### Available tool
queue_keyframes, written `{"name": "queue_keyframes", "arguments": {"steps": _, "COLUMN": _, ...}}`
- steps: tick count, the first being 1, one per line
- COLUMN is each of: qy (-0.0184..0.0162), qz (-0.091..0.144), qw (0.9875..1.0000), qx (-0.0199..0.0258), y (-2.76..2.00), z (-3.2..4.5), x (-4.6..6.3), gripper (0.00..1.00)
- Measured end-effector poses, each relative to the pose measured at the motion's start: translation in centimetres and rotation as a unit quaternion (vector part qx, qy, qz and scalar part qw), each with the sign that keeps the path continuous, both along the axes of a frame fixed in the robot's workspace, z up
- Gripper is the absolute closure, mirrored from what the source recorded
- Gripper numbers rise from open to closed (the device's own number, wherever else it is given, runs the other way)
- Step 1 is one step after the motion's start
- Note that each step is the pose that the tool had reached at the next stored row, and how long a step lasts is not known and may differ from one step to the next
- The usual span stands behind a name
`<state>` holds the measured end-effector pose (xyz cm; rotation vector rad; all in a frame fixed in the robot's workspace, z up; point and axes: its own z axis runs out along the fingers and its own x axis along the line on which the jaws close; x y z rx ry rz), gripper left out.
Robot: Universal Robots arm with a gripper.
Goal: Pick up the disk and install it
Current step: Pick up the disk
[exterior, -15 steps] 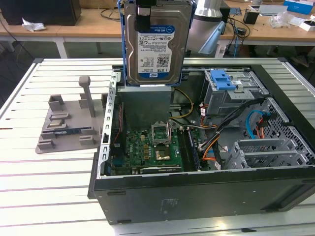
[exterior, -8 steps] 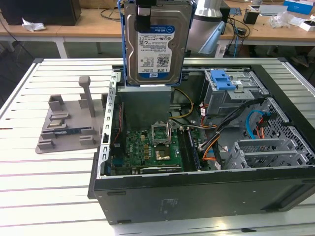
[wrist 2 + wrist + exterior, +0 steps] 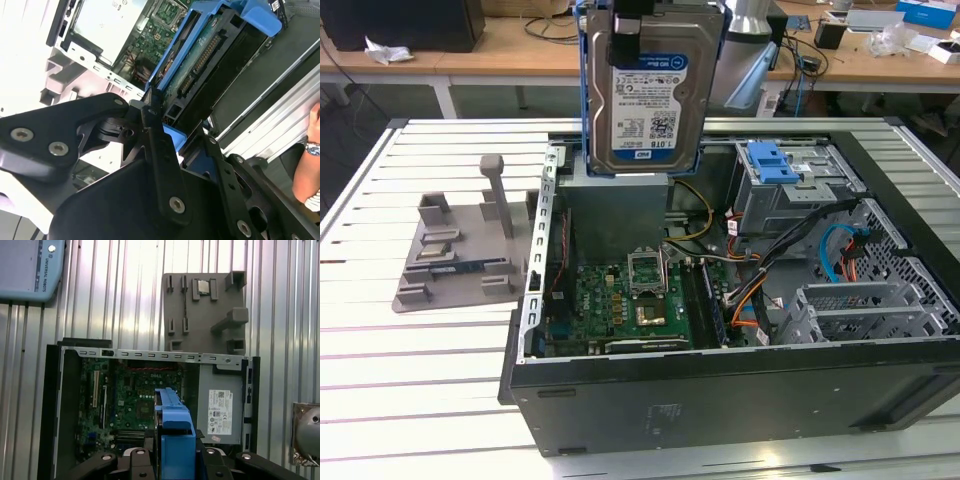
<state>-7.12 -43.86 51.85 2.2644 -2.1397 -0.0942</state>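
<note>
The disk (image 3: 642,100) hangs upright in the air, its white-and-blue label facing the exterior camera and its blue bracket (image 3: 586,90) framing the edges. The hand (image 3: 172,134) is clamped on it from above. In the second wrist view the black fingers (image 3: 152,130) press the bracket from both sides, and in the first wrist view the bracket's blue edge juts out between them. (The disk is clear of the computer, touching none of it.)

Below it lies the open computer case (image 3: 720,400), on its side on the slatted table (image 3: 420,380). Under the disk sits the grey power supply (image 3: 615,205), which bears a white sticker. Toward the exterior view's right is the grey drive cage (image 3: 790,185) with a blue latch (image 3: 767,160), and in front of both lies the green motherboard (image 3: 620,300).

Beside the case, on the exterior view's left, rests a grey parts tray (image 3: 450,260) with a processor chip (image 3: 202,286) in one recess. A person's forearm (image 3: 305,170) with a wristwatch shows past the table's edge.
</note>
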Motion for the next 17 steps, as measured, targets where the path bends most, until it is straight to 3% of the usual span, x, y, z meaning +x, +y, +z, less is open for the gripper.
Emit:
{"name": "queue_keyframes", "arguments": {"steps": 8, "qy": 0.0003, "qz": 0.0, "qw": 1.0, "qx": 0.0, "y": -0.01, "z": -0.36, "x": 2.2, "gripper": 0.63}}
{"name": "queue_keyframes", "arguments": {"steps": 11, "qy": 0.0004, "qz": 0.0, "qw": 1.0, "qx": 0.0008, "y": -0.24, "z": -0.44, "x": 2.6, "gripper": 0.63}}
{"name": "queue_keyframes", "arguments": {"steps": 13, "qy": 0.0004, "qz": 0.0, "qw": 1.0, "qx": 0.0023, "y": -0.81, "z": -0.5, "x": 2.8, "gripper": 0.63}}
{"name": "queue_keyframes", "arguments": {"steps": 15, "qy": 0.0004, "qz": 0.0, "qw": 1.0, "qx": 0.0026, "y": -2.18, "z": -0.56, "x": 3.0, "gripper": 0.63}}
{"name": "queue_keyframes", "arguments": {"steps": 17, "qy": 0.0005, "qz": 0.0, "qw": 1.0, "qx": 0.0027, "y": -3.07, "z": -0.58, "x": 3.1, "gripper": 0.63}}
